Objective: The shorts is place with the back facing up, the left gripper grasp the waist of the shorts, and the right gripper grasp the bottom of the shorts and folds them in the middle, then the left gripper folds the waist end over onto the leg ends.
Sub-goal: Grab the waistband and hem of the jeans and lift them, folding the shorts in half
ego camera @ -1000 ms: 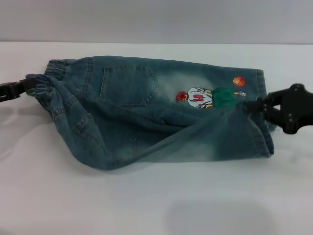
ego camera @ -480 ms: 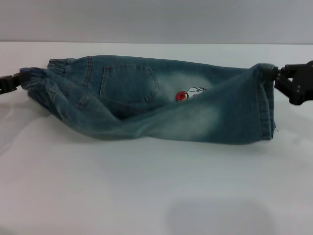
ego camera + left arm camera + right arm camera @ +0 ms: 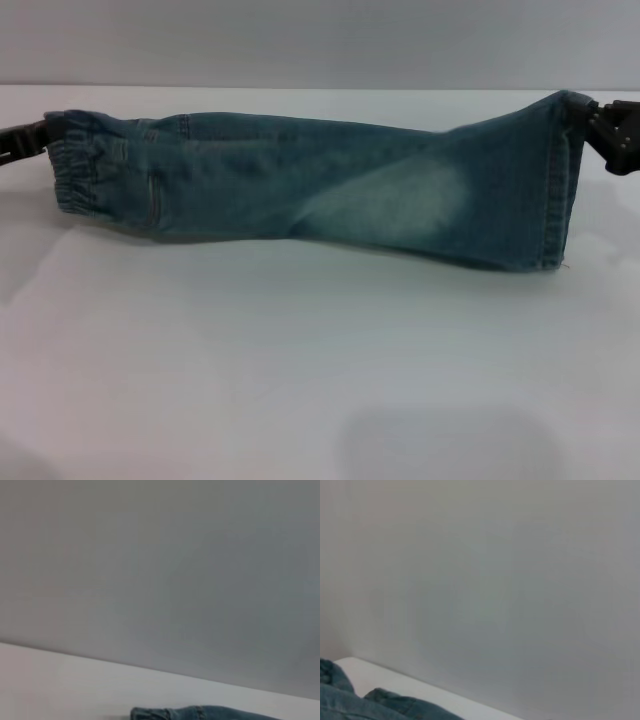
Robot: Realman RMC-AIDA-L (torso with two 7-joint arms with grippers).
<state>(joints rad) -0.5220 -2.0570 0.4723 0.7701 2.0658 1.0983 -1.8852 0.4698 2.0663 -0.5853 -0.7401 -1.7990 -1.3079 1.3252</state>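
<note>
We see the shorts (image 3: 320,195), faded blue-green denim, folded lengthwise into a long band across the tabletop (image 3: 320,380). The waist of the shorts (image 3: 72,165), puckered elastic, lies at our left, held by the left hand (image 3: 42,135); the leg ends (image 3: 562,185) stand at our right, held by the right hand (image 3: 590,112).

Left tool (image 3: 25,140): slim, flat black plastic, narrow linked segments, only the tip portion in the head view; right tool (image 3: 612,133): black, bulkier, angular linkage plates with small round pivot points, matte finish; no cables or markings discernible on either; neither wrist view shows any robot part.
</note>
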